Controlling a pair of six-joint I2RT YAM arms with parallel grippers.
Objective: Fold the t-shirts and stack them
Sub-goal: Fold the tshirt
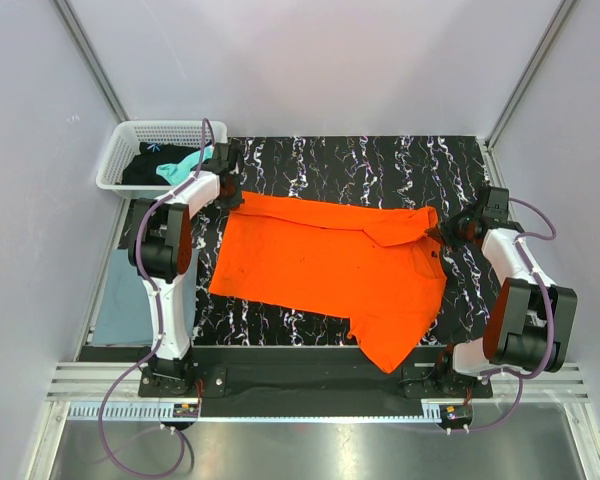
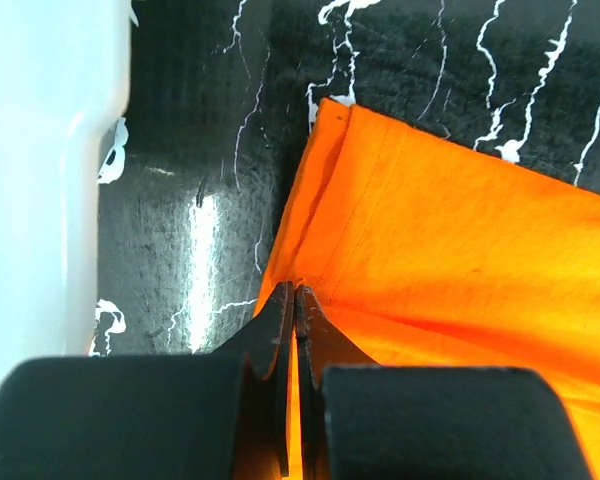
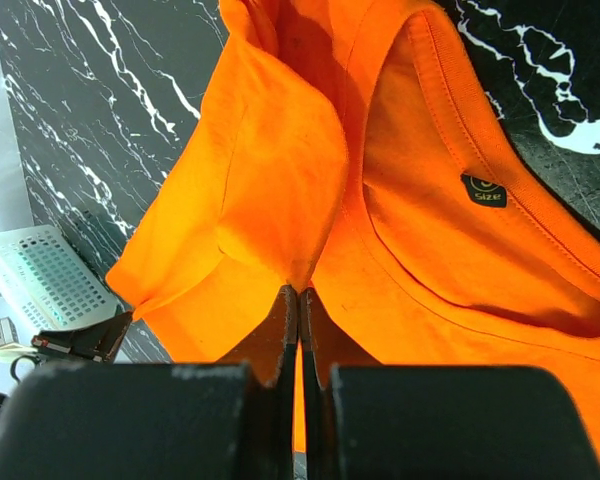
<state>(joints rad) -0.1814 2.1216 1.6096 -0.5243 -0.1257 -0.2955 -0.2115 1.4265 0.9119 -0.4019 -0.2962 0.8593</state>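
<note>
T-shirt (image 1: 325, 265), orange, spread on bench (image 1: 380, 160), stretched between both arms. Left fingers (image 2: 270, 340) clamped on hem corner; right fingers (image 3: 280, 335) clamped on fold beside collar.

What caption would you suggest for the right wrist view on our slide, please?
Right pincer shut on a fold of the orange t-shirt, its size label in view.

Soft, matt cloth for the orange t-shirt (image 1: 320, 265), with neat stitching along hem and collar. Smooth, glossy black marble-print tabletop (image 1: 380, 165), glinting under the light. Faintly shiny white plastic lattice basket (image 1: 115, 158). Dull brushed metal sheet (image 1: 310, 445) at the near edge.
</note>
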